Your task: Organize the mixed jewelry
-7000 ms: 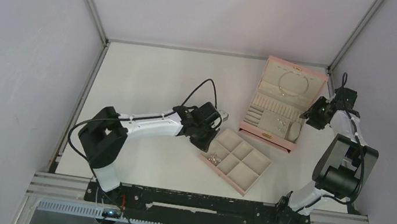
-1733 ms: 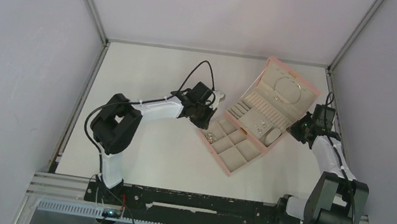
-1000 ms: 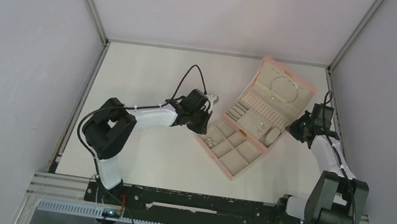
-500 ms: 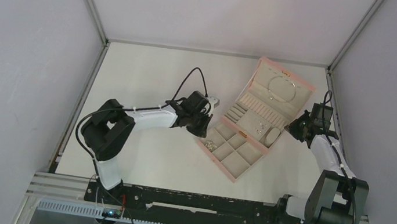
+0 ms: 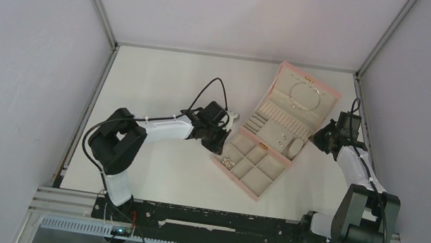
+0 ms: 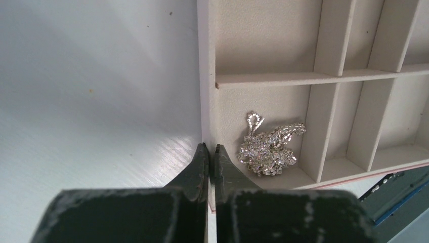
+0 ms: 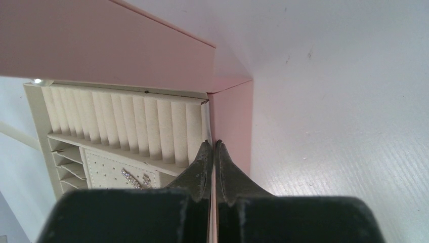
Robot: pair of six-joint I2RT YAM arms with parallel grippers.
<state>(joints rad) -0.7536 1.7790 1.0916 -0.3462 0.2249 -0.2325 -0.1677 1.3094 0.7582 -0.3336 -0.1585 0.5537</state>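
My left gripper (image 5: 221, 136) is shut on the left rim of the pink compartment tray (image 5: 255, 196); in the left wrist view its jaws (image 6: 211, 147) pinch the tray wall (image 6: 205, 76). A silver chain cluster (image 6: 270, 149) lies in the near-left compartment and also shows in the top view (image 5: 228, 161). My right gripper (image 5: 323, 140) is shut on the right side wall of the open pink box (image 5: 327, 90); the right wrist view shows it (image 7: 211, 144) on that wall (image 7: 230, 126). A thin silver hoop (image 5: 293, 95) sits in the lid. Tiny silver pieces (image 7: 132, 178) lie in the box base.
The tray's far edge touches the box front. Ring rolls (image 7: 126, 121) fill the box's back row. The enclosure wall stands close behind the right arm (image 5: 359, 170). Bare white table (image 5: 161, 82) lies left of the box.
Over the earlier frames both arms turned the box and the tray together. In the last half second the left gripper dragged the tray slightly nearer and to the right; the right gripper barely moved.
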